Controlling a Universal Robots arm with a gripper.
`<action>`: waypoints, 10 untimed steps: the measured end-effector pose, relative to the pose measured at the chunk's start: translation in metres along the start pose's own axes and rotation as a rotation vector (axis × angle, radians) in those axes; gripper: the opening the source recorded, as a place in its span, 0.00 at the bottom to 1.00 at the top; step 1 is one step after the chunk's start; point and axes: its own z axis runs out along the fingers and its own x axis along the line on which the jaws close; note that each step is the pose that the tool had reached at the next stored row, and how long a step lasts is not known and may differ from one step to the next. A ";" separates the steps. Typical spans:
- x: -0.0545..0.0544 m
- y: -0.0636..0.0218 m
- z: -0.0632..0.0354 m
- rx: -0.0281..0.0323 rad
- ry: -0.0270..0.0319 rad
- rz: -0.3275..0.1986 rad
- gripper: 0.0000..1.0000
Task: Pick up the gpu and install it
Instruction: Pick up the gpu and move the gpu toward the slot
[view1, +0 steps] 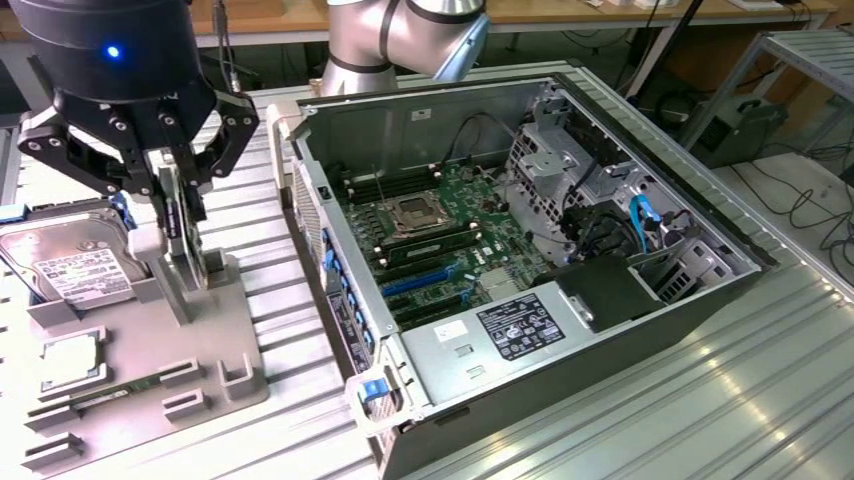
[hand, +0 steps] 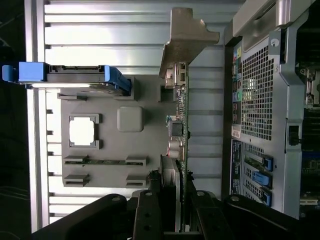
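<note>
Pickup stage: I find the hand (view1: 167, 185) closed narrow on the gpu (hand: 184, 125), which stands on edge over the grey holder (view1: 200, 350) (whether lifted clear, I cannot tell). Fitting into the open computer case (view1: 400, 125) is not done.

Work surface: a ribbed aluminium table (view1: 694, 400), its slats catching bright reflections from overhead light. A wooden bench (view1: 574, 12) ran along the far side. At the exterior view's right, a grey metal frame (view1: 817, 45) stood over a pale floor (view1: 747, 185) strewn with black cables (view1: 805, 200).
</note>
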 end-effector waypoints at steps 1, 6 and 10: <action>0.000 0.0000 -0.0024 0.0000 0.0000 0.000 0.27; 0.000 0.0002 -0.0121 0.0000 0.0000 0.000 0.27; 0.000 0.0004 -0.0192 -0.0002 0.0000 0.000 0.27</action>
